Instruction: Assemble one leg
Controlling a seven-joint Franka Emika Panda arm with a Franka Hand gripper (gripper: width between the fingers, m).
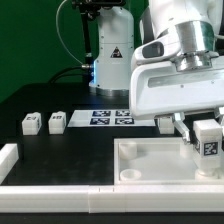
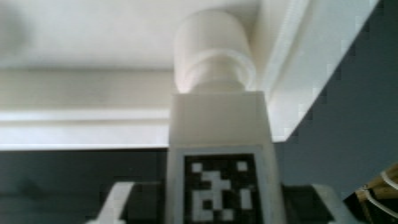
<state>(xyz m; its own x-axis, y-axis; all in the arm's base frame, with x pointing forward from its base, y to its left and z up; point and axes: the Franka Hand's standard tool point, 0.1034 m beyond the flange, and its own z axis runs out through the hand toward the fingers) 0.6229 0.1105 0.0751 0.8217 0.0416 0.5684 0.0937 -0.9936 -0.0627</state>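
At the exterior view's left we see a loose leg [image 1: 30,123] and a second loose leg [image 1: 57,121] lying near each other on the black table [image 1: 60,150]. In mid-frame lies the marker board [image 1: 110,118], and the white tray [image 1: 135,172] fills the lower right. Far right, the gripper [image 1: 205,130] is clamped on the leg [image 1: 208,142], which hangs upright over the tray's right side.

Only the exterior view shows the loose legs and the board. The wrist view shows the held leg's round peg end against the tray's rim, with grey fingers [image 2: 125,202] pressing both flanks.

Its tag [image 2: 221,188] carries only a black-and-white square pattern, as do the board's tags.
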